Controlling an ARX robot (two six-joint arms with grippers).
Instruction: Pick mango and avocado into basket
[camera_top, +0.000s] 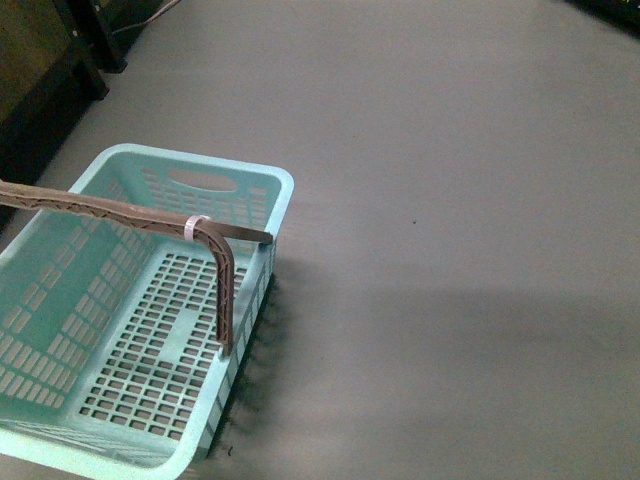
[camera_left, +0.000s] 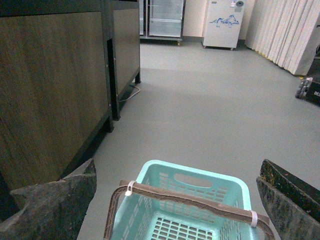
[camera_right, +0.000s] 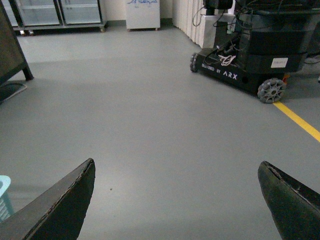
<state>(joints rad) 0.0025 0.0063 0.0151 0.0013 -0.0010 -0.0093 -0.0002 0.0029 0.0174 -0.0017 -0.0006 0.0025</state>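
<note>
The turquoise basket (camera_top: 150, 330) stands empty on the grey floor at the lower left of the front view, one brownish handle (camera_top: 130, 215) raised across it. It also shows in the left wrist view (camera_left: 190, 200), straight ahead of and below my open left gripper (camera_left: 177, 192). A corner of the basket (camera_right: 4, 197) shows at the edge of the right wrist view. My right gripper (camera_right: 175, 195) is open and empty over bare floor. The mango and the avocado are out of view. Neither arm shows in the front view.
A dark wooden cabinet (camera_left: 55, 85) stands beside the basket. Glass-door fridges (camera_left: 162, 20) and a white chest (camera_left: 222, 22) line the far wall. Another wheeled ARX robot base (camera_right: 250, 55) and a yellow floor line (camera_right: 300, 122) lie off to the right.
</note>
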